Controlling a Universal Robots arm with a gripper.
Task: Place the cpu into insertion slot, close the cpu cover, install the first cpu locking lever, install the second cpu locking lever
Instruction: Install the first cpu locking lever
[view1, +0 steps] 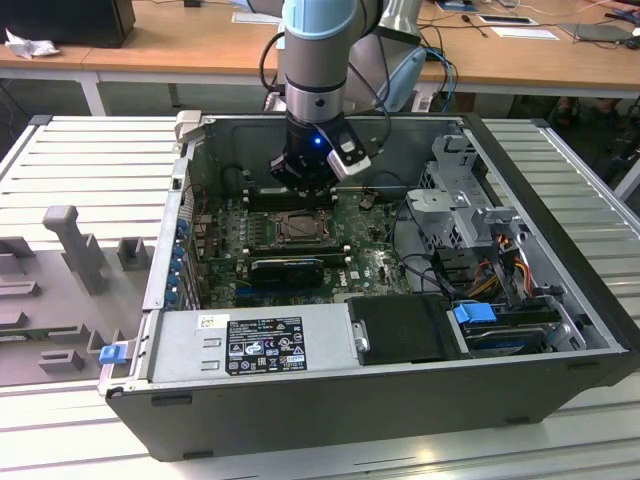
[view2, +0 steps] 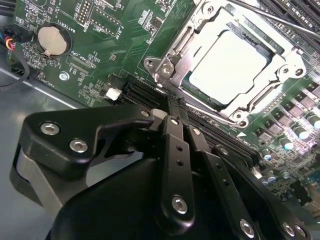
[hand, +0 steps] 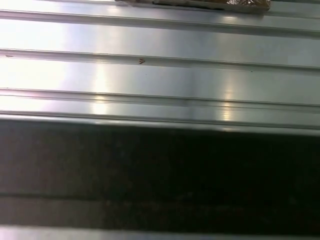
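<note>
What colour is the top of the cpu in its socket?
Pale silvery white; the cpu shows best in the second wrist view.

The exterior view looks down from high into the open computer case (view1: 400, 400); the second wrist view sits close over its motherboard (view2: 100, 55), past the tool (view2: 175, 112); the first wrist view faces ribbed metal (hand: 160, 75)
</note>
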